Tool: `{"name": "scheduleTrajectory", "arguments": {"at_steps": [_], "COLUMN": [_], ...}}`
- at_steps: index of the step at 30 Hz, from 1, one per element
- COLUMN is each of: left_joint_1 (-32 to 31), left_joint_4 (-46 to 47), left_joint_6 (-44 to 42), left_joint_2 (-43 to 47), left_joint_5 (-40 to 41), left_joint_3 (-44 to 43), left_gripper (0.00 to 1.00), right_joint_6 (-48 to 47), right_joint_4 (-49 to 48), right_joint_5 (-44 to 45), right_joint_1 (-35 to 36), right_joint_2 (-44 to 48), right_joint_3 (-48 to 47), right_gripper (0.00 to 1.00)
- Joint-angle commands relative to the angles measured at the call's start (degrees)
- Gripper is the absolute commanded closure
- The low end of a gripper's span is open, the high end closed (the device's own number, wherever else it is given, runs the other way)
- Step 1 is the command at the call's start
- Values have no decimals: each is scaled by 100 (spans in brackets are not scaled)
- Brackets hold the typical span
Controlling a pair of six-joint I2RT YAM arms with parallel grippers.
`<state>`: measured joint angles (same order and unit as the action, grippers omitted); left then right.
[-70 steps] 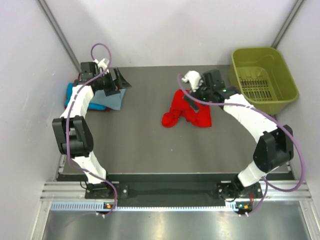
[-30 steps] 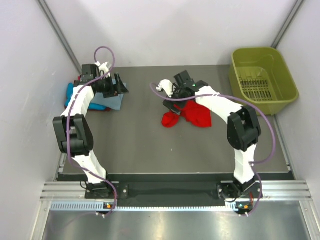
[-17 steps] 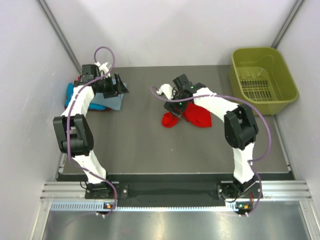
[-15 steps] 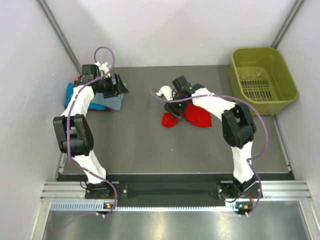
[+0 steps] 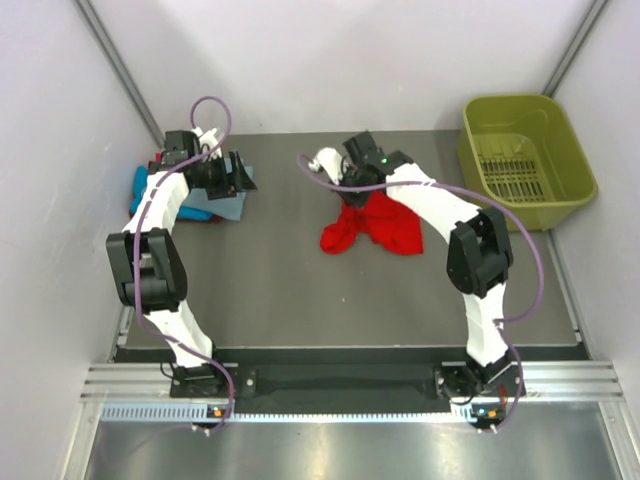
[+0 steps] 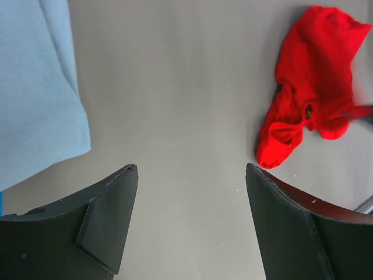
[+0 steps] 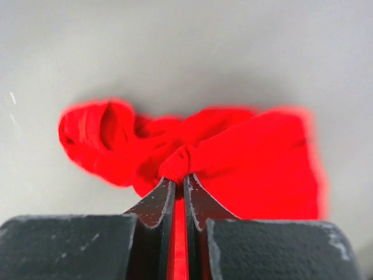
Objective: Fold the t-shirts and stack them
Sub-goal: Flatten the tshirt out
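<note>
Red shirt (image 5: 385, 232) sits pinched in the right fingers (image 7: 152, 204); left fingers (image 6: 105, 204) gape at ten o'clock; next, probably spreading it flat.

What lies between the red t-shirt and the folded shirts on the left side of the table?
Nothing visible lies on the table between the red t-shirt and the folded shirts; only the open left tool hangs beside that pile.

An olive-green plastic basket (image 5: 510, 98) stands upright at about 2 o'clock on the dark grey desk (image 5: 280, 290) (its open top faces the overhead camera, slotted floor showing). A silver metal rail (image 5: 350, 412) runs along 6 o'clock.
</note>
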<state>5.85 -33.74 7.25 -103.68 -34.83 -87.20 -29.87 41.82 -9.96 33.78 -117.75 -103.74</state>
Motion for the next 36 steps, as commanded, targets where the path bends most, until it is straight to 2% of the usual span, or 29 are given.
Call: {"name": "scheduleTrajectory", "arguments": {"at_steps": [1, 4, 8, 14, 16, 18, 20, 23, 28, 32, 33, 34, 36], "left_joint_1": [22, 39, 83, 127, 127, 127, 127, 127, 127, 136, 127, 127, 127], "left_joint_4": [-107, -64, 104, 394, 482, 526, 544, 596, 552, 456, 421, 386, 158], "left_joint_6": [-294, -329, -285, -75, -57, -39, -30, -30, -83, -136, -153, -188, -285], "left_joint_2": [-30, 32, 111, 251, 260, 225, 182, 129, 93, 67, 58, 32, 23], "left_joint_5": [265, 670, 785, 785, 741, 688, 636, 635, 609, 504, 390, 302, -22], "left_joint_3": [-17, -87, -96, 89, 142, 142, 133, 98, 89, 124, 142, 142, 142], "left_gripper": [20, 19, 19, 18, 18, 18, 18, 18, 18, 18, 18, 18, 18], "right_joint_6": [-142, -81, 270, 815, 729, 466, 289, 297, 262, 605, 535, 482, 464], "right_joint_4": [-139, -131, -358, -1210, -1299, -1299, -1370, -1387, -1930, -1880, -1819, -1835, -1845], "right_joint_5": [-94, -173, -226, -103, 186, 476, 758, 811, 1117, 1189, 1285, 1312, 1347], "right_joint_1": [155, 304, 541, 806, 806, 727, 534, -307, -1250, -1918, -1936, -1945, -1884], "right_joint_2": [762, 772, 754, 1069, 1175, 1447, 1797, 2142, 2441, 2152, 2064, 2011, 2011], "right_joint_3": [-979, -1770, -2771, -3292, -3258, -2882, -1925, -668, 1308, 1761, 1787, 1944, 1990], "right_gripper": [100, 100, 100, 100, 100, 100, 100, 100, 100, 99, 93, 63, 32]}}
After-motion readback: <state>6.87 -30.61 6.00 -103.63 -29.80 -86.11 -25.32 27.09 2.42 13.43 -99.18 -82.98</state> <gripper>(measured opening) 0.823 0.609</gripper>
